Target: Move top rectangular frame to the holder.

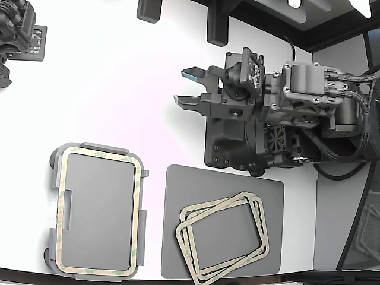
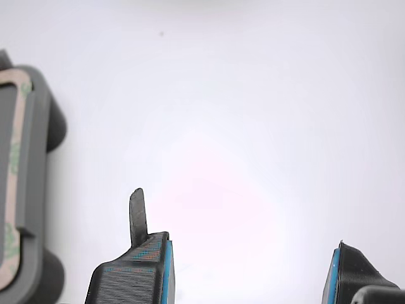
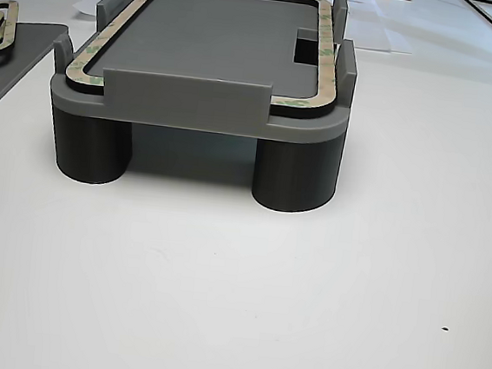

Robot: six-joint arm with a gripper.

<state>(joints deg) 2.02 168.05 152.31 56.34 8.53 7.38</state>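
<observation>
1 frame (image 1: pixel 98 211) already lies seated on the holder (image 1: pixel 54 178). Keep the gripper (image 1: pixel 189 86), fingers spread and empty, clear above bare table (image 1: pixel 119 89), well apart from the stack (image 1: pixel 222 243).

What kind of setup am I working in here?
Likely a lab assembly bench: a plain white tabletop, a light grey footed holder plate with a frame seated, and beige-tan rectangular frames stacked on a dark grey pad.
</observation>
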